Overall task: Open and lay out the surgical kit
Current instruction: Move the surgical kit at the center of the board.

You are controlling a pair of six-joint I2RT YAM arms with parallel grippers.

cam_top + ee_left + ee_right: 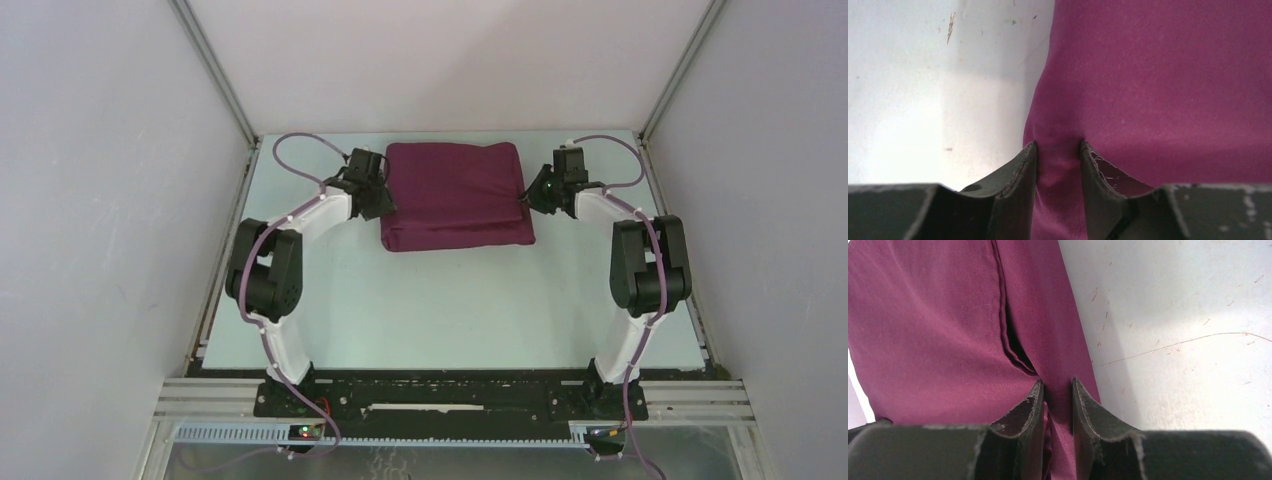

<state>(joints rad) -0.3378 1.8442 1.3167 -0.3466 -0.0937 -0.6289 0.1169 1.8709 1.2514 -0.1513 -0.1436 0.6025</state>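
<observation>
Left pincer (1058, 149) and right pincer (1057, 385) pinch the cloth wrap (455, 195) at its 9 and 3 o'clock edges; we should draw both folds outward evenly.

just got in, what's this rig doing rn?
Both arms are working on the surgical kit, a maroon cloth wrap lying at the far middle of the table. The left arm has its jaws pinched on the wrap's left edge. The right arm has its jaws pinched on a fold at the right edge. The wrap is not yet opened, and no tray or instruments show.
</observation>
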